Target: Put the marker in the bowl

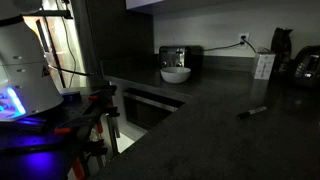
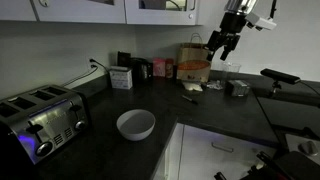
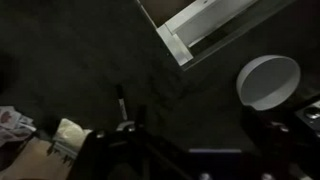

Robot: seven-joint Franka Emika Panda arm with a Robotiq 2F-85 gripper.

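Note:
The marker (image 3: pixel 121 106), a thin dark stick with a paler end, lies on the dark counter in the wrist view, and shows in both exterior views (image 1: pixel 252 111) (image 2: pixel 189 97). The white bowl (image 2: pixel 136 124) stands on the counter by the toaster, and also appears in the wrist view (image 3: pixel 268 80) and in an exterior view (image 1: pixel 176 73). My gripper (image 2: pixel 222 46) hangs high above the counter, over the marker's area, open and empty. In the wrist view its dark fingers (image 3: pixel 195 150) frame the bottom edge, with the marker to their left and the bowl to the upper right.
A shiny metal toaster (image 2: pixel 45 115) stands next to the bowl. A paper bag (image 2: pixel 195 60), boxes (image 2: pixel 122 76) and small items crowd the counter's back. A white drawer front (image 3: pixel 195 28) sits at the counter's inner corner.

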